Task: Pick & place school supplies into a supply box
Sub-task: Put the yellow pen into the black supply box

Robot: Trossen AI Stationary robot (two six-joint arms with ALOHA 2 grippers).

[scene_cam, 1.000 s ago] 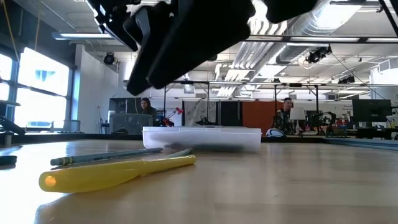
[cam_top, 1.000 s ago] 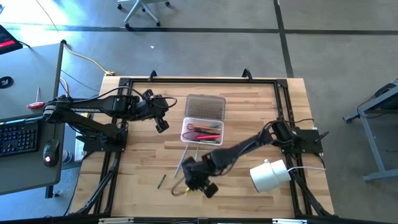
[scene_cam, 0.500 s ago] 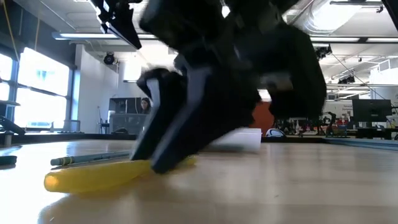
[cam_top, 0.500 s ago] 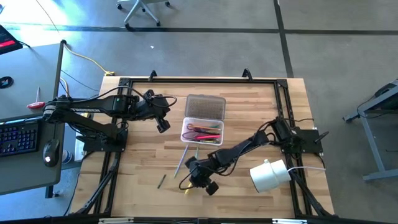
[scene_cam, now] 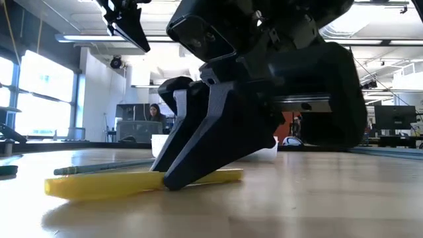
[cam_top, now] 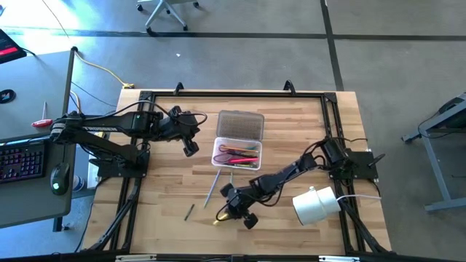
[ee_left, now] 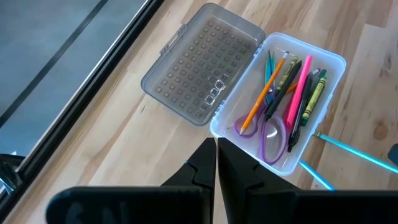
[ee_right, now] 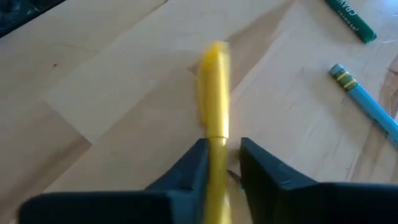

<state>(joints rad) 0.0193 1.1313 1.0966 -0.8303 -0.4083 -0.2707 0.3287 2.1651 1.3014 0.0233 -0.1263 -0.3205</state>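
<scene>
My right gripper [ee_right: 219,155] is down at the table's near middle, still closing on a yellow marker [scene_cam: 99,186] that lies flat on the wood. The supply box [cam_top: 237,154], a clear case, stands open at the table's centre, its dotted lid [ee_left: 202,68] laid back toward the far edge. Inside are an orange pencil, pink, green and black pens and purple scissors [ee_left: 267,134]. My left gripper [ee_left: 216,163] is shut on nothing and hovers left of the box [cam_top: 189,144]. My right gripper has the yellow marker's barrel [ee_right: 216,134] between its two fingers, one on each side, fingers across it. The fingers [scene_cam: 192,158] slant down from above, and their tips reach the wood. The marker lies along the table, its long end [scene_cam: 73,187] sticking out past the tips.
Two light-blue pencils [cam_top: 212,191] lie on the wood between the box and my right gripper, one showing in the right wrist view [ee_right: 367,99]. A green marker [cam_top: 188,212] lies to the left. A white roll [cam_top: 314,205] stands right of the right arm.
My right gripper has come down from above the table onto the yellow marker, and its fingers now stand on the wood around it. The marker has shifted and turned a little on the table. The left arm has kept still.
</scene>
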